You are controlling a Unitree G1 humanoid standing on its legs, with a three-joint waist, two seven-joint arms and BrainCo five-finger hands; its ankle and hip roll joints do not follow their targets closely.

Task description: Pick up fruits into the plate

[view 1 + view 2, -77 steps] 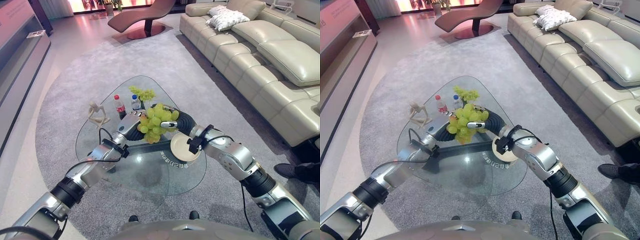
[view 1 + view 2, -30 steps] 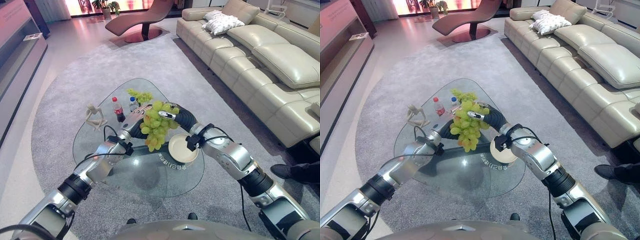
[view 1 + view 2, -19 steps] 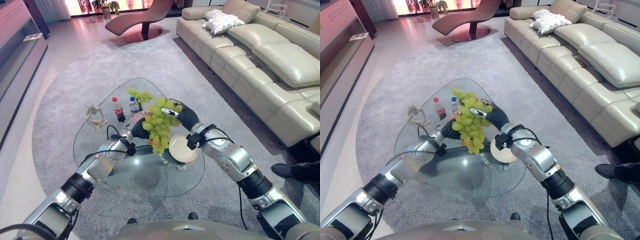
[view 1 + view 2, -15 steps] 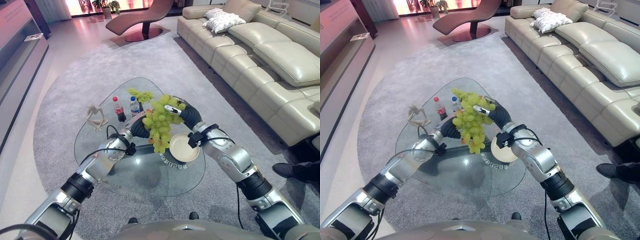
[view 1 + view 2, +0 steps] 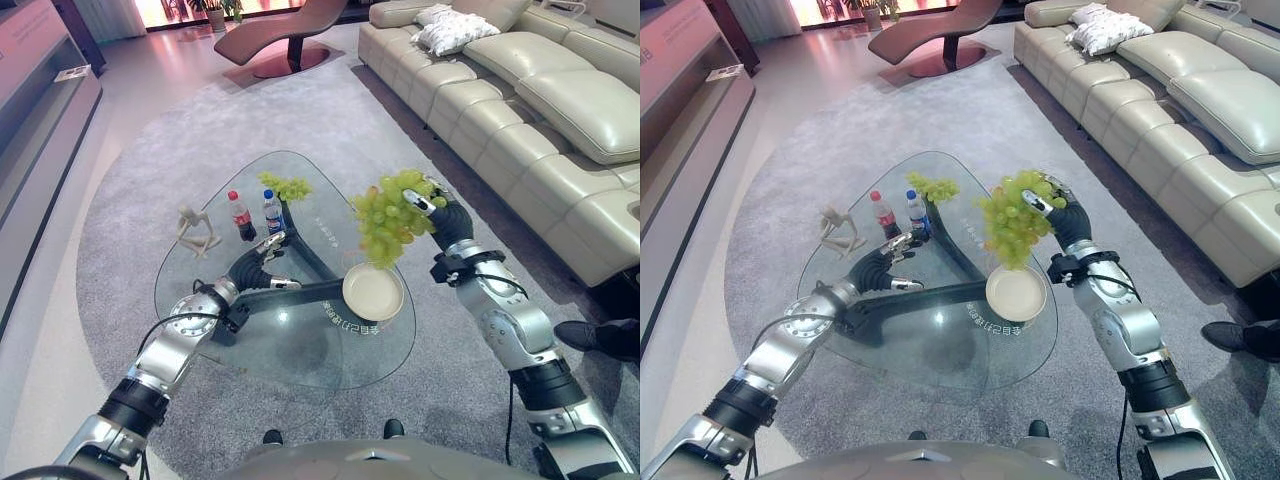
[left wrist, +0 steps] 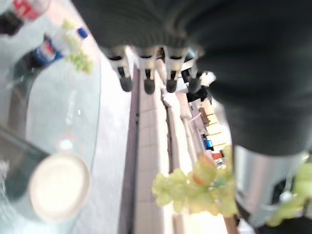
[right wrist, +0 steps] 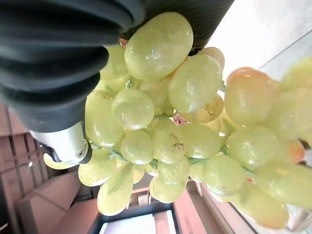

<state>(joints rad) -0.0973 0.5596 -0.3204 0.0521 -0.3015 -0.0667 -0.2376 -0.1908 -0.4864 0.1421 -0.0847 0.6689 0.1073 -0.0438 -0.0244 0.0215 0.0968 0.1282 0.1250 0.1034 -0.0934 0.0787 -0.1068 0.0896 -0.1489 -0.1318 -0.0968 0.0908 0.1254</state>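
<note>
My right hand (image 5: 447, 222) is shut on a big bunch of green grapes (image 5: 385, 218), which hangs in the air high above the table. In the right wrist view the grapes (image 7: 165, 126) bulge out from under the dark cover. The plate sits empty on the right side of the glass table (image 5: 300, 345). My left hand (image 5: 252, 268) hovers high over the middle of the table, open, holding nothing; its fingers (image 6: 146, 80) are straight in the left wrist view. A smaller bunch of green grapes (image 5: 285, 187) lies at the table's far end.
Two small bottles (image 5: 236, 215) (image 5: 270, 211) stand near the far grapes, and a pale wooden figurine (image 5: 196, 231) sits at the table's left edge. A cream sofa (image 5: 540, 110) runs along the right. Grey carpet surrounds the table.
The right hand has carried the big grape bunch up and to the right, away from the left hand, to above the plate. The left hand has come off the bunch and opened.
</note>
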